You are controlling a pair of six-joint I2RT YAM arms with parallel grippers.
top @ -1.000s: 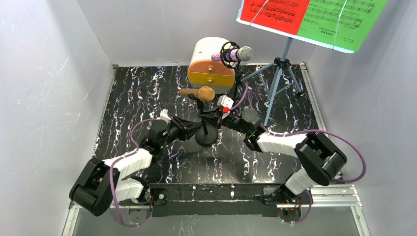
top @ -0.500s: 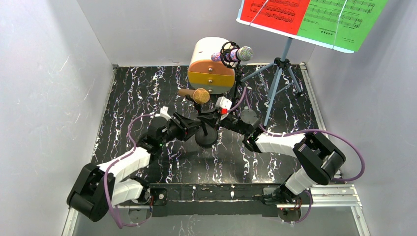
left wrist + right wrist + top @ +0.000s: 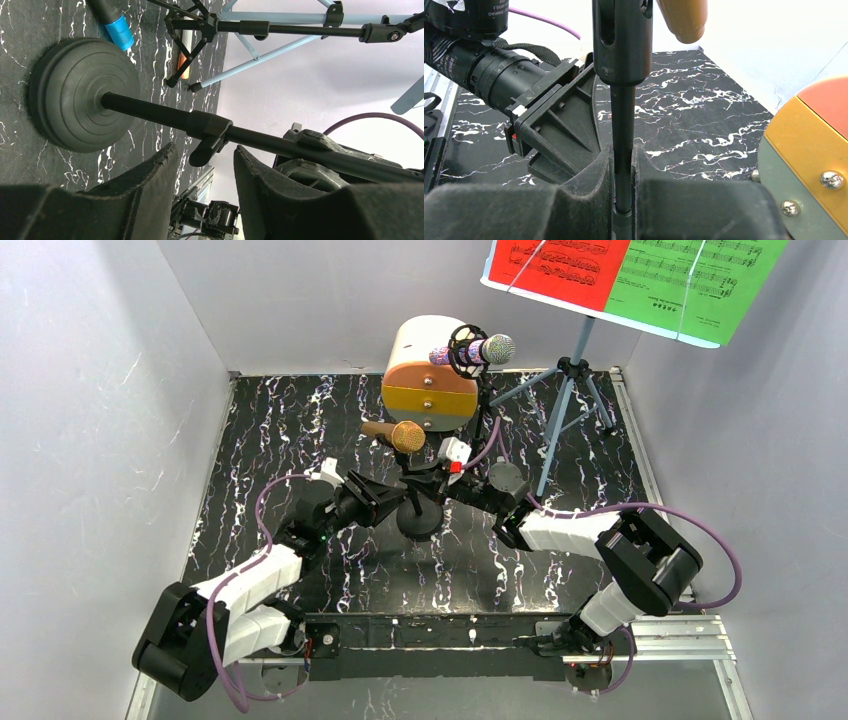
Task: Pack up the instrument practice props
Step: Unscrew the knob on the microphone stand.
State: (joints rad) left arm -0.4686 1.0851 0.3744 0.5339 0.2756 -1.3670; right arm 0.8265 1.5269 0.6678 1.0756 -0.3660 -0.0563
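Observation:
A gold microphone sits atop a black mic stand with a round base at mid table. My right gripper is shut on the stand's thin pole. My left gripper is open, its fingertips either side of the pole's clamp lever, just short of it. A silver-headed purple microphone rests on a black tripod at the right of the cabinet. Red and green music sheets lie on the pale-blue tripod at the back right.
The round cream-and-orange drawer cabinet stands just behind the gold microphone, close on the right of the right wrist view. Black tripod legs and pale-blue legs spread beyond the round base. Grey walls enclose the table.
My left gripper's jaws have opened, and the left arm has crept left. The gold microphone has shifted slightly left. The right gripper keeps its hold on the pole.

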